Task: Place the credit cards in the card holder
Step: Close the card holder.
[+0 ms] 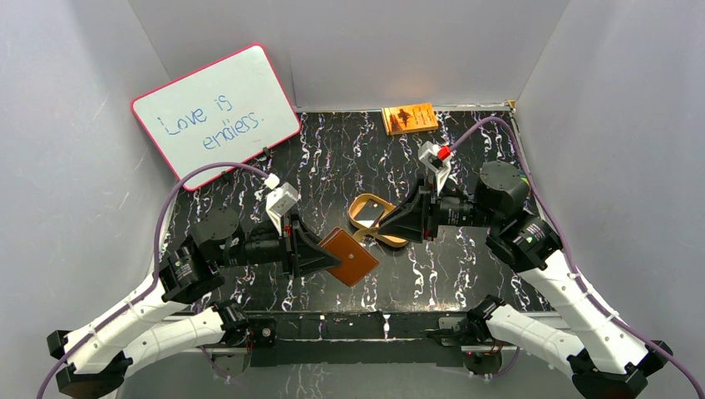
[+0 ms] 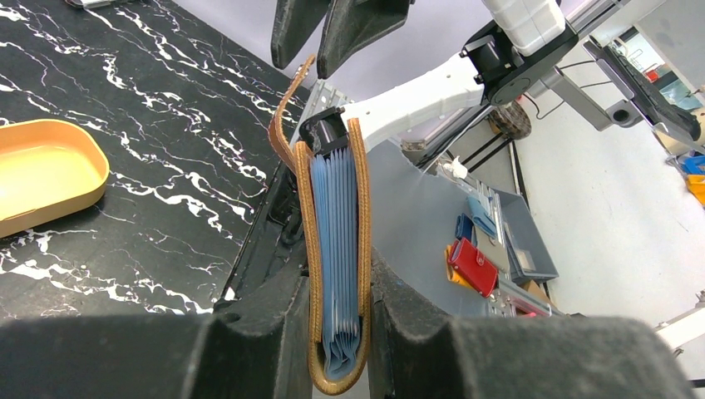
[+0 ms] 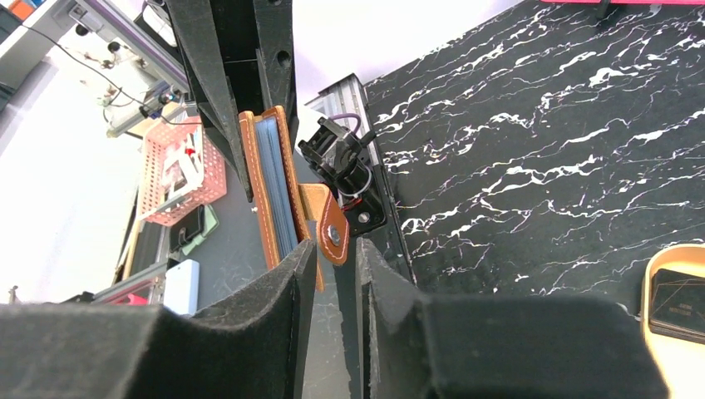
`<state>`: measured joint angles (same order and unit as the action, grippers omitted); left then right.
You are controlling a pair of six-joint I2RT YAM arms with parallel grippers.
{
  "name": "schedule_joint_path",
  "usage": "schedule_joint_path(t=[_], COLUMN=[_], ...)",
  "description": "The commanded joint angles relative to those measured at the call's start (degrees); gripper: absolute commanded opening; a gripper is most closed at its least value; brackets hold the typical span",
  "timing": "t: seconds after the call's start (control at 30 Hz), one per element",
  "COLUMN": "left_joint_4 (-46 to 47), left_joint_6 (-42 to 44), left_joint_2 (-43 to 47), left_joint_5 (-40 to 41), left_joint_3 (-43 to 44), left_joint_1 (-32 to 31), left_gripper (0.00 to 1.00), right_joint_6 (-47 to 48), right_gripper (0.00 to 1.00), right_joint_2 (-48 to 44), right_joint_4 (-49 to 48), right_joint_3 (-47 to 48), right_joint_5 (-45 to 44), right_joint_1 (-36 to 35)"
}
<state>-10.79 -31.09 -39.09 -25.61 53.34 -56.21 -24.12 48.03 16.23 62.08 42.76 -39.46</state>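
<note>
The left gripper (image 2: 337,278) is clamped on the brown leather card holder (image 2: 337,208), held up on edge. The right gripper (image 3: 331,258) is narrow about its snap strap (image 3: 336,231); whether it pinches, I cannot tell. Beyond, a dark credit card (image 3: 677,303) lies in the tan tray (image 3: 655,270) on the tabletop (image 3: 540,125).

White shells clad the left arm (image 1: 137,316) and right arm (image 1: 574,287), joined by black cylindrical motors. A purple cable (image 1: 179,184) trails along each (the right's arcs at upper right). The fingers (image 2: 249,349) are matte black wedges; a small red cap (image 1: 444,153) tops the right wrist.
</note>
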Motion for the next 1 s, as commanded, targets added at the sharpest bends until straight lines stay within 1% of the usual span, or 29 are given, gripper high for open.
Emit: schedule_joint_path(t=[0.0,0.07,0.2,0.3,0.47,0.63,0.8,0.83,0.97], left_joint_4=[1.5,1.5,1.6,1.6,1.8,1.5,1.5,1.5,1.6], left_joint_6=[-0.2,-0.2,-0.3,-0.4,-0.4,-0.2,-0.1,-0.1,-0.2], left_joint_2=[1.3,1.4,1.4,1.3,1.3,1.3,1.3,1.3,1.1], left_joint_5=[0.1,0.1,0.1,0.0,0.0,0.1,0.2,0.2,0.2], left_joint_3=[2.2,2.2,2.4,2.4,2.3,2.2,2.3,2.3,2.3], left_joint_1=[0.0,0.0,0.0,0.0,0.0,0.0,0.0,0.0,0.0], left_gripper=[0.0,0.0,0.0,0.0,0.0,0.0,0.0,0.0,0.0], right_joint_6=[-0.7,-0.8,-1.0,-1.0,-1.1,-1.3,-1.6,-1.6,-1.9], right_gripper=[0.29,0.3,0.39,0.39,0.32,0.19,0.14,0.14,0.29], right_joint_2=[-0.5,-0.4,-0.2,-0.2,-0.3,-0.3,0.0,0.0,0.1], right_joint_4=[-3.1,-3.1,-3.1,-3.2,-3.5,-4.0,-4.4,-4.5,-4.7], right_joint_3=[0.9,0.9,0.9,0.9,1.0,0.6,0.6,0.6,0.6], right_joint_5=[0.3,0.6,0.9,0.7,1.1,1.5,2.5,2.6,2.8], right_joint_1=[-0.1,-0.1,-0.1,-0.1,-0.1,-0.1,-0.1,-0.1,-0.1])
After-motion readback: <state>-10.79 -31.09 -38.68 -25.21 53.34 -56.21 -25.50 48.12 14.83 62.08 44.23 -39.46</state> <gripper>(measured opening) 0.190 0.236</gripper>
